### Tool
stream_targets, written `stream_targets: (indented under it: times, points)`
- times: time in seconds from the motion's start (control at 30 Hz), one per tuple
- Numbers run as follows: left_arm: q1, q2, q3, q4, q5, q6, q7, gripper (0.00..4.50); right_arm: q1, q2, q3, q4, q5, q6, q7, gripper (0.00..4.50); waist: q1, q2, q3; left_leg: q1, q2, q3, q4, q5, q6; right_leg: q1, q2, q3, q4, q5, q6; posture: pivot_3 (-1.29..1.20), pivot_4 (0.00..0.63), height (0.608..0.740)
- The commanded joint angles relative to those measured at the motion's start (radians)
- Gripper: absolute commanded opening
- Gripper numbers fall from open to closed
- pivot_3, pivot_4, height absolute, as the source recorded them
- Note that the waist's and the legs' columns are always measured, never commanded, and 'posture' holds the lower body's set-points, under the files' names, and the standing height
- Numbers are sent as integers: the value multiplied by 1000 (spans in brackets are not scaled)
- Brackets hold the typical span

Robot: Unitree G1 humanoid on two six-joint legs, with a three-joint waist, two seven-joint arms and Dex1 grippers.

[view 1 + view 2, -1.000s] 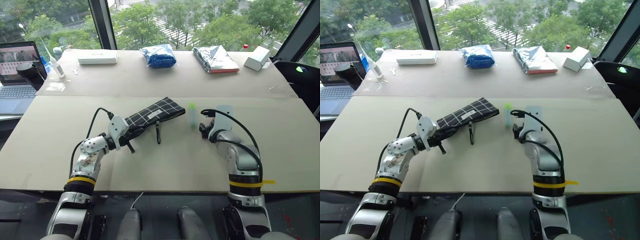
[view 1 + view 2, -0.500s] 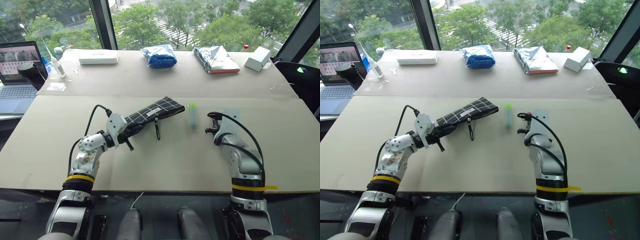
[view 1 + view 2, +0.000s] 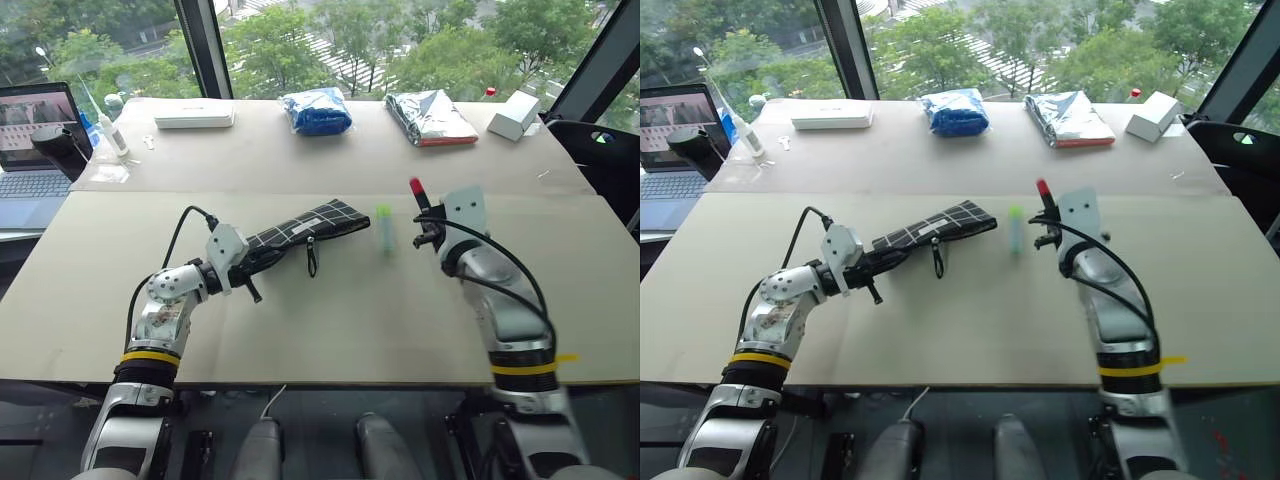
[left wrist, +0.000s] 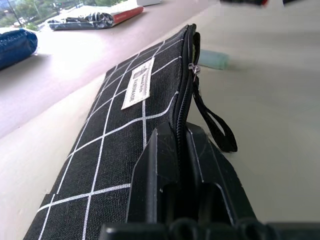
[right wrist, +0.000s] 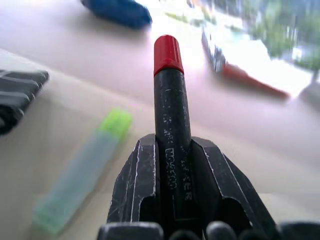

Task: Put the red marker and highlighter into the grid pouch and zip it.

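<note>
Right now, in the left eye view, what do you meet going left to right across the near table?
Left gripper → grid pouch → highlighter → red marker, in the right gripper.

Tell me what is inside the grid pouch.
Cannot tell: the grid pouch hides its inside. The red marker is outside in the right gripper; the highlighter lies on the table.
</note>
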Motion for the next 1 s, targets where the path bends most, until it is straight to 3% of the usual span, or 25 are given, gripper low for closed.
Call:
stream_targets:
  times: [0.03,0.3,1.0]
  points:
    - [10,20,12,-54,-20,15,-13,0,-9,-76,6,14,1,-235,140,536,-3,0,0,0,0,0,0,0,0,0,0,0,0,0,0,0,150,740]
    - [24,30,17,-88,-29,38,-14,0,27,-230,168,97,-156,-606,350,536,-5,0,0,0,0,0,0,0,0,1,0,0,-1,0,0,0,150,740]
    - [46,18,3,-154,-45,73,-14,0,-95,-118,231,295,-337,-728,287,536,1,0,0,1,0,0,1,0,0,1,0,0,0,1,-1,0,150,740]
